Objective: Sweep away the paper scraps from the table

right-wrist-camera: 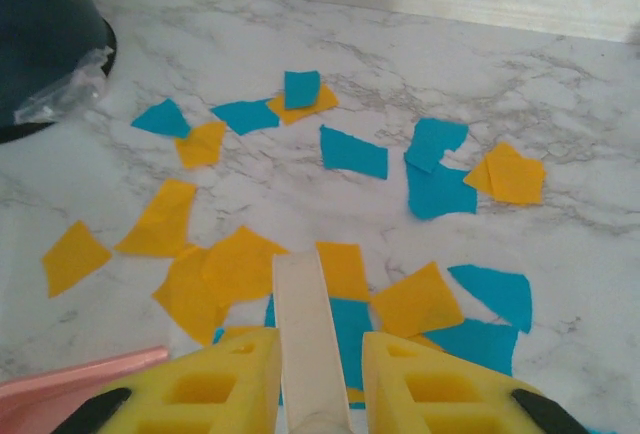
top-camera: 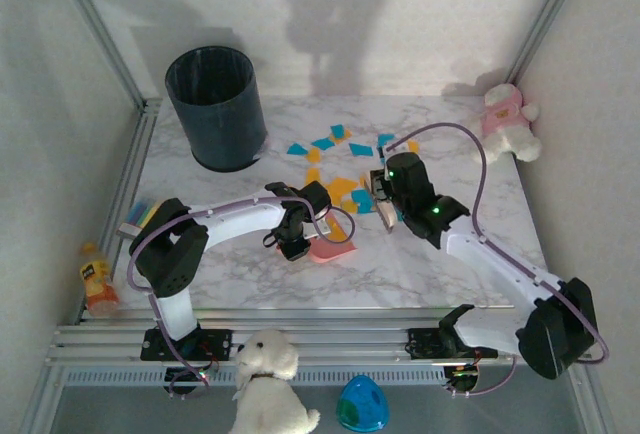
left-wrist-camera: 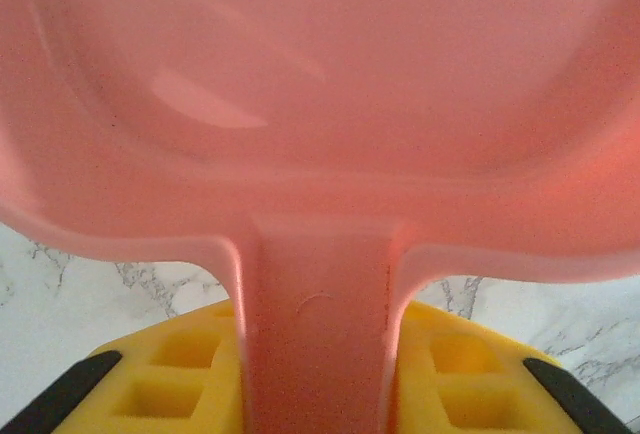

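On the desk (top-camera: 440,269), the left gripper (top-camera: 294,246) is clamped on the handle of a pink dustpan (left-wrist-camera: 320,104). Just to its right, the right gripper (right-wrist-camera: 320,384) is clamped on a white handle (right-wrist-camera: 303,314). Beyond them the paper scraps (right-wrist-camera: 240,264), orange and blue, lie scattered toward the far middle, right of a dark bin (top-camera: 215,104).

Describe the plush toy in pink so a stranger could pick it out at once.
Start at the marble table and go to its far right corner, past the scattered paper scraps. The plush toy sits right there. Unlike the all-white plush dog at the near edge, it wears a pink top.
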Robot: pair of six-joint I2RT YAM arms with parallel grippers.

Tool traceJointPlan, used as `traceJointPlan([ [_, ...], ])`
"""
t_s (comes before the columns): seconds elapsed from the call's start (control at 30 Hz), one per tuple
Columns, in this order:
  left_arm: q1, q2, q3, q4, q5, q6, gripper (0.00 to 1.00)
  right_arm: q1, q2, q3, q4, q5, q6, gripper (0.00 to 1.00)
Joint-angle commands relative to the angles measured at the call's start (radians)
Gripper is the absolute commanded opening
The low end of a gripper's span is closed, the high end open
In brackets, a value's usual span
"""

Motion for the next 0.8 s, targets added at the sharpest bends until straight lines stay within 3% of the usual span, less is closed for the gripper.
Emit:
traceJointPlan([
  [0.0, 0.011, -0.023, -0.013, -0.036, -0.034, -0.027, 0.00, -0.011, 0.038, 0.060, 0.045, 0.031, -0.061, 0.00],
  [0.43, 0.010, -0.022, -0.008, -0.045, -0.020, -0.019, 0.00, -0.017, 0.163, 0.086, -0.052, 0.024, -0.015, 0.00],
  [0.77, 0.010, -0.014, 0.009, -0.059, -0.020, -0.009, 0.00, -0.011, 0.112, 0.052, -0.179, -0.072, 0.017, 0.00],
])
